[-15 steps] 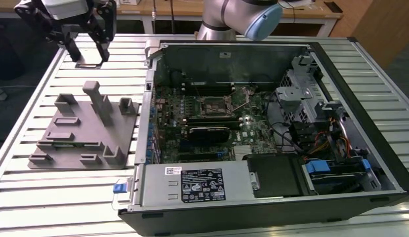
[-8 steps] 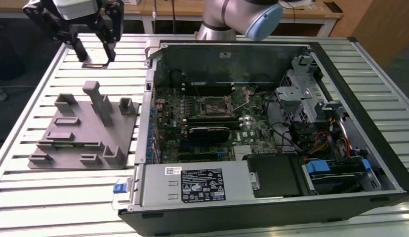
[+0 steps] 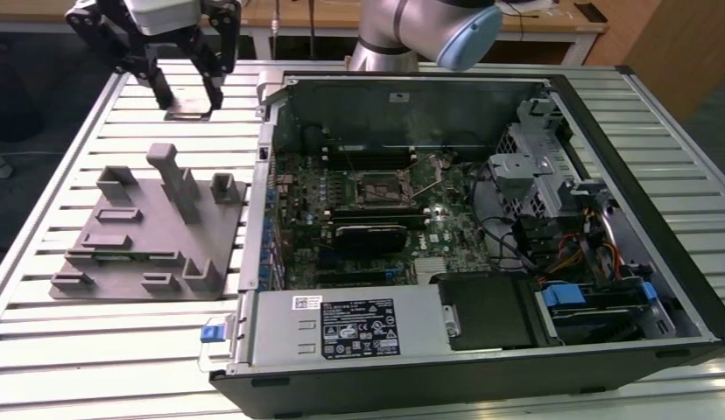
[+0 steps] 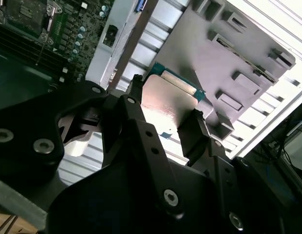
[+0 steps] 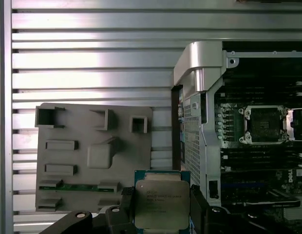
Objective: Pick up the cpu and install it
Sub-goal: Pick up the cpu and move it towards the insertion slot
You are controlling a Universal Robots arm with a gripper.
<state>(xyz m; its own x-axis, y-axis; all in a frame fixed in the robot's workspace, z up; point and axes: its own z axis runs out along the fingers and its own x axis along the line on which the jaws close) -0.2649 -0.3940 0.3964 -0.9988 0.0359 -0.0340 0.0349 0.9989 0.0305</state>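
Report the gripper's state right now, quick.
The gripper is shut on the cpu, clamping it by two opposite edges.

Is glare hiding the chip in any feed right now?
Second wrist view: the chip, gripped by the pincer, carries a pale sheen on its metal top, and the table beyond is washed out white. First wrist view: the chip is evenly lit; bright bands cross the table slats; the socket sits in shade. Exterior view: glare on the table slats and part of the chip's top, darker inside the case.
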